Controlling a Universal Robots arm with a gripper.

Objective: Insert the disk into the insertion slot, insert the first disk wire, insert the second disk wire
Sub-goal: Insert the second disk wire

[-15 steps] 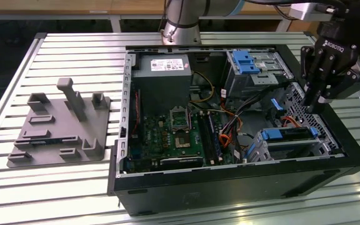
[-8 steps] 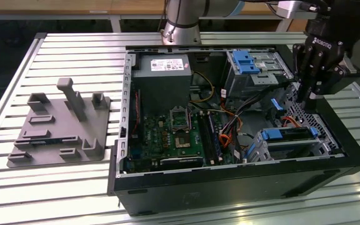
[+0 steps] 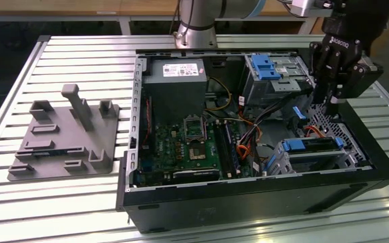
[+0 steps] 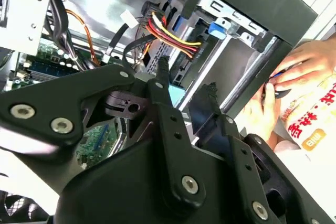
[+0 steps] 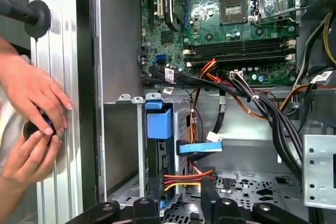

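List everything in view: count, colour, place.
table: 1, silver slats, under everything
fixture plate: 1, grey, exterior view's left
computer case: 1, black, open, on table
power supply: 1, grey, inside case
motherboard: 1, green, inside case
drive bay: 1, grey, blue latch, inside case
insertion slot: 1, silver, inside case
disk: 1, blue-framed, in insertion slot
wires: several, red-yellow, by insertion slot
person's hands: 2, outside case wall
gripper: 1, black, over case, near insertion slot

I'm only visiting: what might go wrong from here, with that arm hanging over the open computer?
Two risks, as I judge it. A person's hands rest just outside the case wall, near the end effector; a sideways move might hit them. Red and yellow wires run right by its open fingers beside the disk, so closing or descending may snag or pinch them.
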